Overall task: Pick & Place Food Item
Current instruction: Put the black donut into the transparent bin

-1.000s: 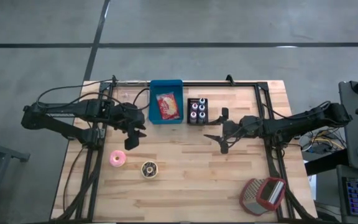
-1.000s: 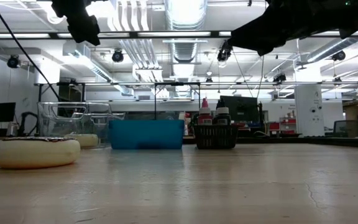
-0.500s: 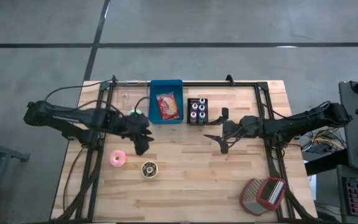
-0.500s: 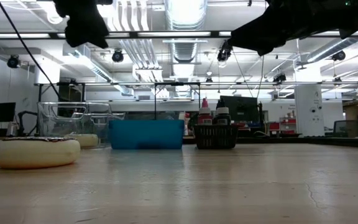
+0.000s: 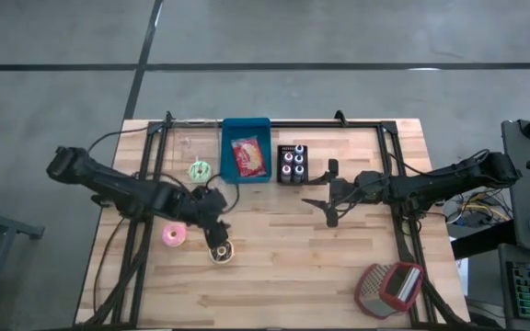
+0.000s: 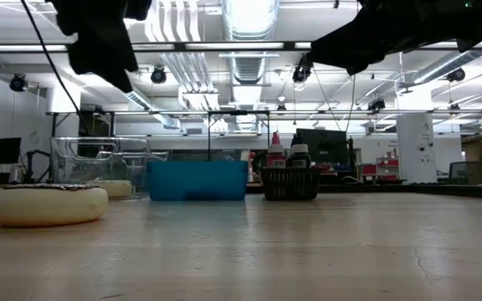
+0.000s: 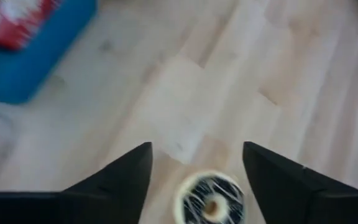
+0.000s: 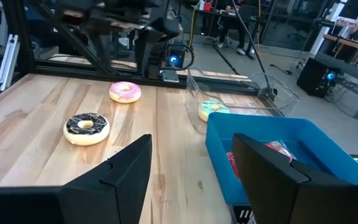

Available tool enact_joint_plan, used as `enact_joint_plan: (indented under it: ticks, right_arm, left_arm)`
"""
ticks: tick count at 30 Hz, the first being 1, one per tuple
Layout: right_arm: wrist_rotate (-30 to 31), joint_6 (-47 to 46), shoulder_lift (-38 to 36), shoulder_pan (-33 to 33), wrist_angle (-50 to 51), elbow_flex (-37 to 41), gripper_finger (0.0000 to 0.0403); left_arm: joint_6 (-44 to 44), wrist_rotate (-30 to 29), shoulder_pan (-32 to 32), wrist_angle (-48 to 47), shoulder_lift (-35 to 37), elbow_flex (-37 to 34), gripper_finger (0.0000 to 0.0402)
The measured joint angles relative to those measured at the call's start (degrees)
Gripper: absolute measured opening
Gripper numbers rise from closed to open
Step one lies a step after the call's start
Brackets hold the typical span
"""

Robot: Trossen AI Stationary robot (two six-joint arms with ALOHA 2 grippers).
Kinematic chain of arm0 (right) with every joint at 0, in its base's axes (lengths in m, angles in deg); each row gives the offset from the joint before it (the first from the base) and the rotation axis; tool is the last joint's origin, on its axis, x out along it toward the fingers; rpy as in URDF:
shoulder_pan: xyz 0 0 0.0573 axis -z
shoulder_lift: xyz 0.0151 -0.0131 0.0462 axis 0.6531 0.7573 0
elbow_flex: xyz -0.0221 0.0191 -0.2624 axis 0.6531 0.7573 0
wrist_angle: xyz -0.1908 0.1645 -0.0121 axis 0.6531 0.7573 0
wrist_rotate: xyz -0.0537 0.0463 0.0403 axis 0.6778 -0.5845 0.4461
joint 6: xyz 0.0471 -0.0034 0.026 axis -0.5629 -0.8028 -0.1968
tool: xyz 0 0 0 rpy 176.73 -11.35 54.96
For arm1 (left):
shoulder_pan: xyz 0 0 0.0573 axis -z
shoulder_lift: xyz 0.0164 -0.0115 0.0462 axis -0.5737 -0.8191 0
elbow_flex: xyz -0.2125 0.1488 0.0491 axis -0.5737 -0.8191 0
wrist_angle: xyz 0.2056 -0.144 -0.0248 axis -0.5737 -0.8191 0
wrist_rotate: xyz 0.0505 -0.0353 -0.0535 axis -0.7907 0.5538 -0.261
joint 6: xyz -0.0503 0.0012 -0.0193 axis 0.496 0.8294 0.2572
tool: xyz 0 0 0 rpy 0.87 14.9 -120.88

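Note:
A chocolate-iced donut (image 5: 220, 250) lies flat on the wooden table (image 5: 302, 267), toward the near left. A pink donut (image 5: 173, 234) lies to its left. A green donut (image 5: 199, 170) sits in a clear container (image 8: 229, 93) at the far left. My left gripper (image 7: 194, 149) hovers open well above the chocolate donut (image 7: 209, 202), slanting down, its fingers apart on either side of it and touching nothing. My right gripper (image 5: 325, 207) waits open over the table's middle, nothing between its fingers (image 8: 129, 162).
A blue bin (image 5: 247, 161) holding a red packet (image 5: 248, 158) stands at the far edge, with a black caddy of bottles (image 5: 293, 164) to its right. A red and grey object (image 5: 389, 287) lies at the near right corner.
My left gripper has swung from beside the clear container toward the table's near edge and a little right, sinking and rolling as it went. It now hangs over the chocolate donut. The green donut, covered by the arm before, shows now. The donuts have not moved.

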Motion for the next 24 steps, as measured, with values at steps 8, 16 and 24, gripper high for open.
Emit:
enact_joint_plan:
  ticks: [8,16,24]
  right_arm:
    - [0.0,0.0,0.0,0.0,0.0,0.0,0.0221]
    - [0.0,0.0,0.0,0.0,0.0,0.0,0.0221]
    - [0.0,0.0,0.0,0.0,0.0,0.0,0.0221]
  left_arm:
    - [11.6,3.5,8.6,2.0,-3.5,0.1,0.0292]
    - [22.8,4.9,12.9,4.9,-10.0,0.5,0.0291]
    - [13.8,15.4,11.4,2.8,-16.0,2.7,0.0289]
